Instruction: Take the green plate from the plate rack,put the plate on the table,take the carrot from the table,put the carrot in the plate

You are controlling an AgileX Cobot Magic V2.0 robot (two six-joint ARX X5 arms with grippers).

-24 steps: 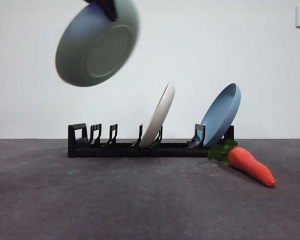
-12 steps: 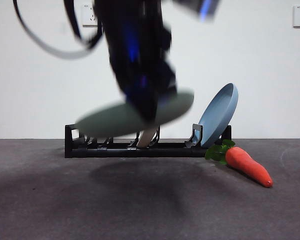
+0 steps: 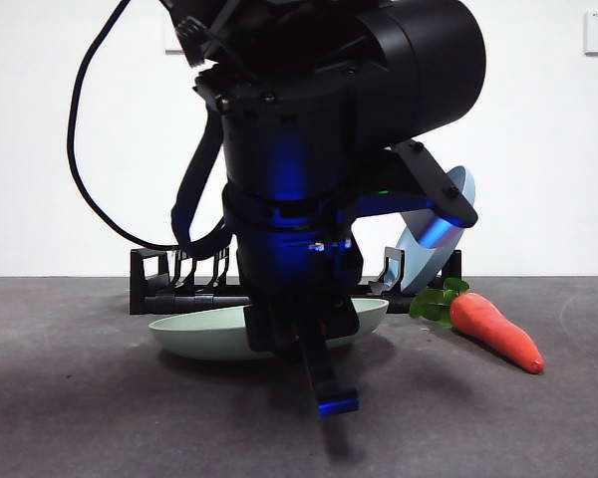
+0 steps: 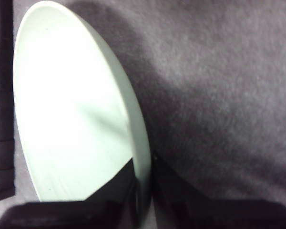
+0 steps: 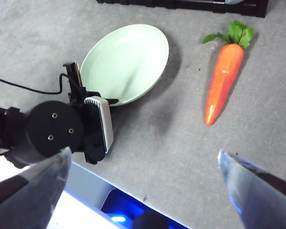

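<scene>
The green plate (image 3: pixel 194 334) is down at the table (image 3: pixel 80 418) in front of the plate rack (image 3: pixel 154 284), slightly tilted. My left gripper (image 3: pixel 311 344) is shut on its near rim; in the left wrist view the plate (image 4: pixel 71 119) has one black jaw inside the rim and one outside. The carrot (image 3: pixel 493 329) lies on the table to the right, leaves toward the rack. From high above, my right gripper (image 5: pixel 143 160) stands wide open and holds nothing, looking down on the plate (image 5: pixel 128 59), the carrot (image 5: pixel 224 81) and the left arm (image 5: pixel 52 131).
A blue plate (image 3: pixel 434 234) leans in the rack's right end, partly behind the arm. The big dark left arm (image 3: pixel 309 149) fills the middle of the front view and hides the rack's centre. A white wall stands behind.
The left arm has come down with the green plate, from high at the left to table level in front of the rack. The plate turned from steeply tilted to nearly flat. The carrot has not moved.
</scene>
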